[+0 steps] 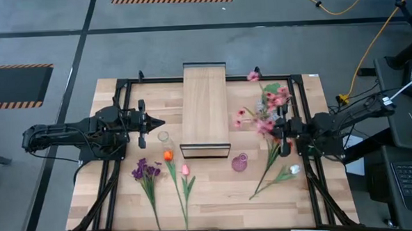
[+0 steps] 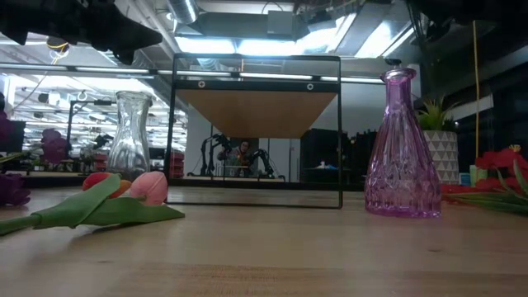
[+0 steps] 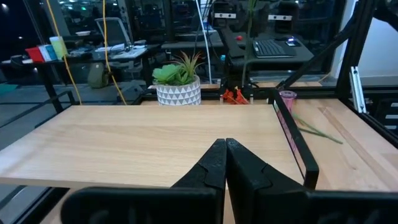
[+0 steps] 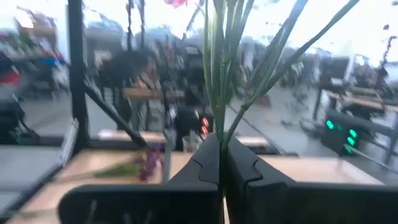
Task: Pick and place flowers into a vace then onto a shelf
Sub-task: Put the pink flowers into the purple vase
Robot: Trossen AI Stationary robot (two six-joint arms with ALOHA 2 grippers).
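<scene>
We see the right gripper (image 4: 221, 163) pinching the pink blossom stems (image 4: 219, 74) right of the shelf (image 1: 204, 108). The left gripper (image 1: 157, 122) waits pressed together beside it.

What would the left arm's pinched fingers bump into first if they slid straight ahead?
Probably not the shelf: the left gripper points over it. It sits above the plank top; what it would meet beyond is unclear.

Overhead looks straight down; low sits at tabletop level; both share the shelf (image 1: 205, 108).
</scene>
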